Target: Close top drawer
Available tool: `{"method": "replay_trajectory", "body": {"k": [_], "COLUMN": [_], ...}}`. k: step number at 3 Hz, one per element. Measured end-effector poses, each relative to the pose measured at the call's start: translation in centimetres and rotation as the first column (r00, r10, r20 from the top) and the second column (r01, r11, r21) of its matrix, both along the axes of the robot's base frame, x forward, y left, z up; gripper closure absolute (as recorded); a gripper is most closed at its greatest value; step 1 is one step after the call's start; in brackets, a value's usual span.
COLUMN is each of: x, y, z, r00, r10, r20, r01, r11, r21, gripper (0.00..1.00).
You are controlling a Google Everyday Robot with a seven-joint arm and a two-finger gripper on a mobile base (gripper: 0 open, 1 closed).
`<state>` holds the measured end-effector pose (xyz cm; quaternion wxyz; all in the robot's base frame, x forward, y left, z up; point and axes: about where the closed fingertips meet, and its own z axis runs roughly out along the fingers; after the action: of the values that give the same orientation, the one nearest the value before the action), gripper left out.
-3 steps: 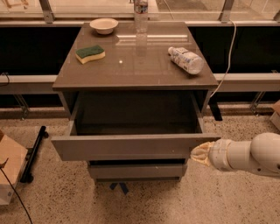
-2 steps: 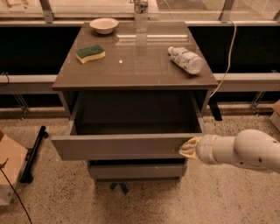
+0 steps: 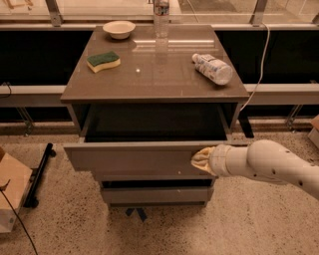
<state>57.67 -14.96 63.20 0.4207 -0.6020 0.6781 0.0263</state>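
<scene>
The top drawer [image 3: 129, 159] is pulled out from under the grey tabletop [image 3: 154, 74]. Its wide flat front faces me and its dark interior shows behind it. My gripper [image 3: 202, 160], with pale yellowish tips, comes in from the right on a white arm [image 3: 269, 164]. It is against the right part of the drawer front.
On the tabletop lie a green-and-yellow sponge [image 3: 103, 61], a white bowl [image 3: 119, 29], an upright water bottle [image 3: 161, 15] and a bottle on its side [image 3: 213, 68]. A narrower lower drawer front [image 3: 154, 195] sits below. A cardboard box [image 3: 12, 191] stands on the floor at left.
My arm has moved left, along the drawer's front. The drawer front looks a little nearer to the cabinet.
</scene>
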Motion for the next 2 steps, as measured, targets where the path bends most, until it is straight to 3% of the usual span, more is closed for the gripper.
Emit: {"method": "replay_trajectory", "body": {"k": [1,2], "x": [0.0,2.9], "y": [0.0,1.6], "z": [0.0,0.0], "r00": [1.0000,0.9993], "r10": [0.000,0.013], "r20": [0.000,0.035], "r01": [0.000,-0.014], "r11": [1.000,1.000], "r21": [0.000,0.010], "gripper": [1.00,0.74]}}
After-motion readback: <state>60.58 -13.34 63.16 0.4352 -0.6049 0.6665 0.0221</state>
